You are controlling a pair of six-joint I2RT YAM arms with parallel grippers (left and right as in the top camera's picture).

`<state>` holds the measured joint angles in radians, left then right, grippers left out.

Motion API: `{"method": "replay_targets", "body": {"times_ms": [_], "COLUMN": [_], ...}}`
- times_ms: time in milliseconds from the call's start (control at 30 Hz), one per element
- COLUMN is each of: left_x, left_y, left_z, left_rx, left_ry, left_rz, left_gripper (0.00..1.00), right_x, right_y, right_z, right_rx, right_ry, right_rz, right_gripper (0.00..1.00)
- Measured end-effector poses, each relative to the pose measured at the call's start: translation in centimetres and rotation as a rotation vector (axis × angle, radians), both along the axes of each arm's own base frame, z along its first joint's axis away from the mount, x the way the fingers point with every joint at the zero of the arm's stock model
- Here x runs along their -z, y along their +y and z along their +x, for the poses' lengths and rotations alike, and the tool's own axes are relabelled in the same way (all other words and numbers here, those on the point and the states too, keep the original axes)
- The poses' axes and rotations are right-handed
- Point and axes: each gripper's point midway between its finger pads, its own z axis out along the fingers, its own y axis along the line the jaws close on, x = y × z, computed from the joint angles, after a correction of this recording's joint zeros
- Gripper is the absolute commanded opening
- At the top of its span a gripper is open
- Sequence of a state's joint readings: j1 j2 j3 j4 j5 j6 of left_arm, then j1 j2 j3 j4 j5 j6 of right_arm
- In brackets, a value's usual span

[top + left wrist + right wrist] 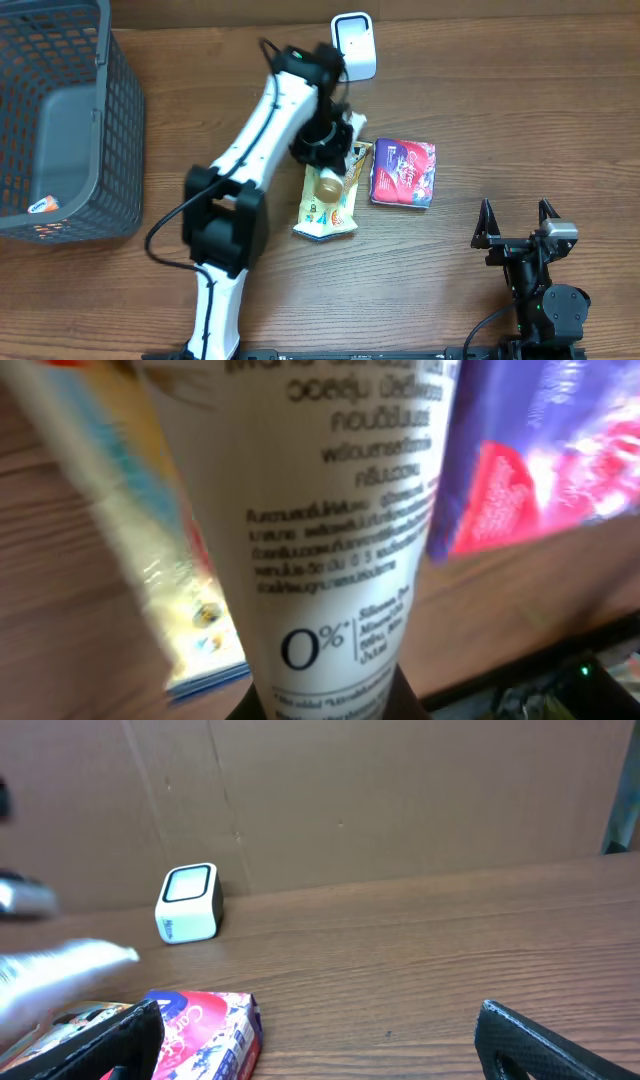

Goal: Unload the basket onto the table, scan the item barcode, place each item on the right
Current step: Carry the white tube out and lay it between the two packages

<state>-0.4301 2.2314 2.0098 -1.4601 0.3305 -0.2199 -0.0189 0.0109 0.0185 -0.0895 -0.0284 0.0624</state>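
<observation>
Well, one packet (45, 203) inside basket (124, 130)

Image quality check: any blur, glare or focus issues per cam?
Overhead: evenly lit and sharp except for the blurred left arm, no glare. Left wrist: the white tube fills the frame, its print soft but partly legible; the purple packet behind it is smeared. Right wrist: the scanner is crisp, while the tube is a blurred streak at the left edge.

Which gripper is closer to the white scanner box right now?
Left. The left gripper, shut on a white tube, is just in front of the white scanner box. The right gripper is open, far off to the right and nearer the robot.
</observation>
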Motion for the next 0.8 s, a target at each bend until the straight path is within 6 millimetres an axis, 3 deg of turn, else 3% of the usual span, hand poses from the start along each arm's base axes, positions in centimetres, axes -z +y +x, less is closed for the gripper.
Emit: {"method": "replay_targets", "body": {"times_ms": [133, 267, 500, 667, 700, 800], "left_x": [3.2, 3.2, 2.6, -1.7, -3.4, -9.3], "left_y": [-3.5, -5.6, -4.0, -0.9, -0.4, 1.2], "left_z": [-0.5, -1.4, -3.1, -1.2, -0.6, 4.2], "left_rx": [0.023, 0.055, 0.035, -0.043, -0.059, -0.102], "left_ry": [0.021, 0.015, 0.108, 0.116, 0.098, -0.123], "left_rz": [-0.064, -0.086, -0.032, -0.033, -0.044, -0.146], "left_gripper": [0.07, 0.33, 0.36, 0.4, 0.52, 0.85], "right_x": [0.0, 0.0, 0.0, 0.0, 0.0, 0.0], "right_y": [0.0, 0.0, 0.0, 0.0, 0.0, 0.0], "right_z": [0.0, 0.0, 0.0, 0.0, 0.0, 0.0], "right_rx": [0.0, 0.0, 0.0, 0.0, 0.0, 0.0], "right_ry": [0.0, 0.0, 0.001, 0.0, -0.001, 0.0], "right_rz": [0.001, 0.0, 0.001, 0.0, 0.001, 0.0], "right_gripper": [1.0, 1.0, 1.0, 1.0, 1.0, 1.0]}}
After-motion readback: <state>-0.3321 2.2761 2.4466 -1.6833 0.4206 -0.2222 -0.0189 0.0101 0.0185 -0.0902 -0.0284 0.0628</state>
